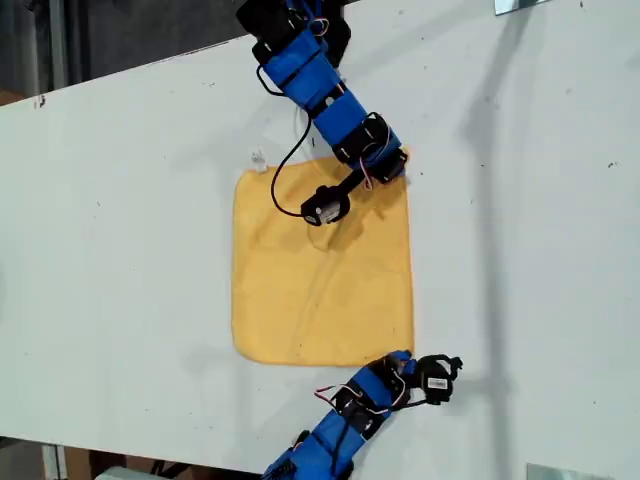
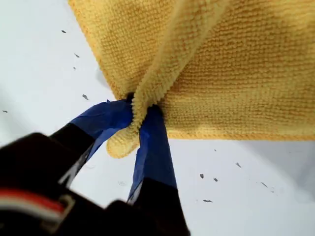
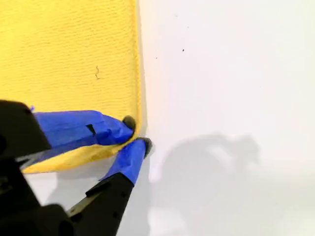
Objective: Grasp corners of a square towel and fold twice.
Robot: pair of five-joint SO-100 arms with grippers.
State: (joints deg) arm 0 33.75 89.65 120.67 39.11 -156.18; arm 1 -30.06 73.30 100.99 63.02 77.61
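Note:
The yellow-orange square towel (image 1: 320,290) lies spread on the white table (image 1: 120,250). My first gripper (image 1: 397,165) reaches in from the exterior view's top. It is shut on the towel's upper right corner (image 2: 123,142), and a raised ridge of cloth (image 2: 177,54) runs away from the jaws. My second gripper (image 1: 402,358) comes from the exterior view's bottom to the lower right corner. One blue fingertip (image 3: 129,123) rests on the flat towel (image 3: 69,54), the other (image 3: 145,145) sits at its edge, the corner pinched between them. A small pale tag (image 1: 258,160) shows at the upper left corner.
A black cable (image 1: 283,180) and a black module (image 1: 325,206) of the first arm hang over the towel's upper part. The table's near edge runs along the exterior view's bottom left. Metal pieces sit at that view's top right (image 1: 520,5) and bottom right (image 1: 565,470).

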